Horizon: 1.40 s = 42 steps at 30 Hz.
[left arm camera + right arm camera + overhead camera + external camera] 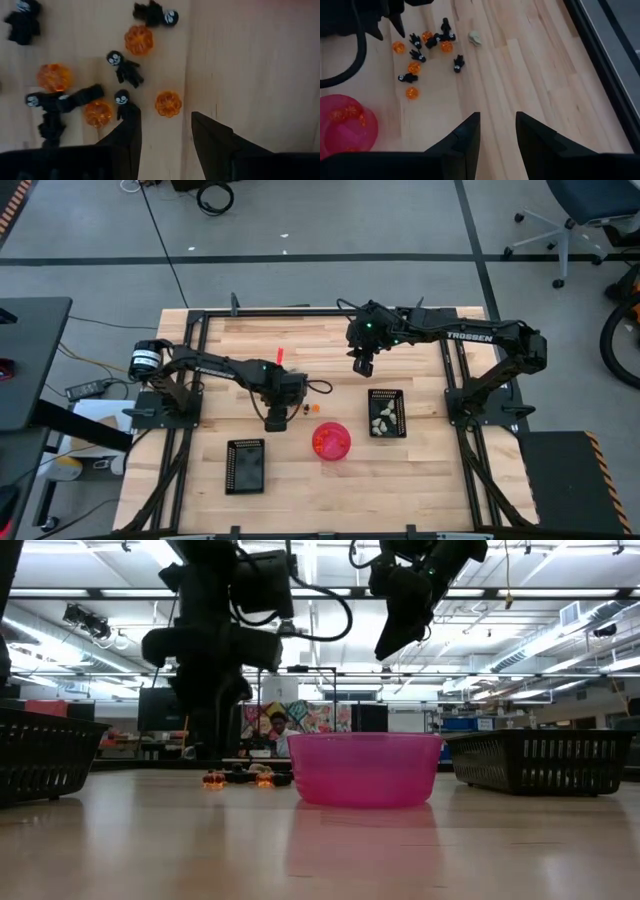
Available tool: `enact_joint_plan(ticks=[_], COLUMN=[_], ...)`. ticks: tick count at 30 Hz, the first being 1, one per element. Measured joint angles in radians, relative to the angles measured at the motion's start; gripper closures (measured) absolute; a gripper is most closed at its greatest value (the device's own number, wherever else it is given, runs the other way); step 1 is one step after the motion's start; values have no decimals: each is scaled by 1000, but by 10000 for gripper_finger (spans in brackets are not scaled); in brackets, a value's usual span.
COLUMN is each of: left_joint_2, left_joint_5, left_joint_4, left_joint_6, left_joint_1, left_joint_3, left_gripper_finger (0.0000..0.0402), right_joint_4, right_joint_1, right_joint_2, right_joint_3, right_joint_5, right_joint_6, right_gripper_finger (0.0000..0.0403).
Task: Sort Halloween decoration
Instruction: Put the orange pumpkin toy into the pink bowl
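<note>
The left gripper (pixel 165 131) hangs low over the table with its jaws parted and nothing between them; just ahead of the fingertips lies an orange pumpkin piece (pixel 168 103), with black skeleton figures (pixel 126 68) and more orange pieces scattered beyond. The right gripper (pixel 497 131), raised well above the same scatter, also stands parted and empty.

This is looking like a big lab or workshop for robots. Two dark robot arms (pixel 230 368) are sitting bolted to a wooden counter (pixel 300 480) with a black metal frame around it. Cables (pixel 160 240) are lying across the gray floor, and a rolling office chair (pixel 575 220) is standing nearby. In the low view, long ceiling lights (pixel 560 640) are shining over a wide room, and a person (pixel 277 730) is sitting far behind.
</note>
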Motion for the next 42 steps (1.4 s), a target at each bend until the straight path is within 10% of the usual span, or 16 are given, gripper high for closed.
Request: enact_joint_plan(ticks=[26,42], left_joint_2=[34,58], left_joint_5=[-43,-30], left_joint_4=[222,217], left_joint_6=[-118,-144], left_joint_1=[-46,-46], left_joint_3=[-126,-123], left_gripper_finger=[261,369], right_joint_4=[53,51], right_joint_1=[0,0], right_joint_2=[0,0], right_joint_3=[0,0], right_joint_5=[1,-10], right_joint_6=[31,31], right_gripper_finger=[274,274])
